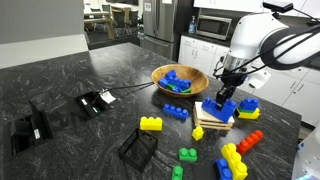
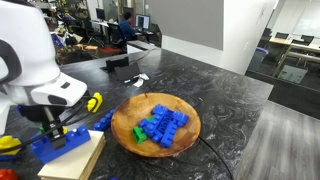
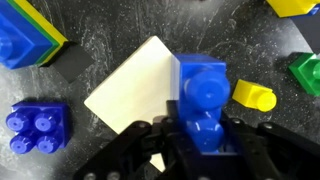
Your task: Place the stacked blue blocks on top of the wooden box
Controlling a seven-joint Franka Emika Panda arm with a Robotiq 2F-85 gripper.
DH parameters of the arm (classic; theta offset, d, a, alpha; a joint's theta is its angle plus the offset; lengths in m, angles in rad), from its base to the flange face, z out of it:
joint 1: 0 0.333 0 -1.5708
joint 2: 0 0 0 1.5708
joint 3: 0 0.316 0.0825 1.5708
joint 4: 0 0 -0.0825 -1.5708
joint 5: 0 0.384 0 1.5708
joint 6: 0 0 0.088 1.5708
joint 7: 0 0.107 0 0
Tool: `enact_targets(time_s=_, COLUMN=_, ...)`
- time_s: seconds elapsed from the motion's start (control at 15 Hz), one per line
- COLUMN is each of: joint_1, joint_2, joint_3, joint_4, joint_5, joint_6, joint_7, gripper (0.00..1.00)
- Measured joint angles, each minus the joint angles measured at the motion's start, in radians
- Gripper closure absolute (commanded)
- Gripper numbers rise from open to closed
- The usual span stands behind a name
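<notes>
Gripper (image 3: 205, 140) clamped around the stacked blue blocks (image 3: 205, 95), held upright over the wooden box (image 3: 135, 85) so their base can settle flat on its pale top.

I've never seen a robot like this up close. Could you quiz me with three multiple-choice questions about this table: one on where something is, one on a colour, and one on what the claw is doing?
1. Where are the stacked blue blocks?
A. In the round bowl
B. Beside the black items
C. Over the wooden box, in the gripper

2. What colour are most bricks in the round wooden bowl?
A. Blue
B. Red
C. Yellow

3. What state is the gripper in?
A. Open and empty
B. Shut on the stacked blue blocks
C. Shut on a yellow brick

Answers:
1 C: the wrist view shows the tower over the box's pale top.
2 A: blue bricks fill the bowl, with only a little green.
3 B: its fingers sit tight against either side of the tower.
</notes>
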Motion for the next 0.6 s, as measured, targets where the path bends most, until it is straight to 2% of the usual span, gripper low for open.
enact_targets(time_s=0.33, joint_1=0.0, joint_2=-0.009, joint_3=-0.032, joint_4=-0.001, joint_5=0.011, joint_6=0.0, joint_7=-0.123, gripper=0.89)
enact_targets(time_s=0.6, joint_1=-0.004, joint_2=-0.011, joint_3=-0.035, joint_4=-0.001, joint_5=-0.007, joint_6=-0.001, joint_7=-0.142, gripper=0.89)
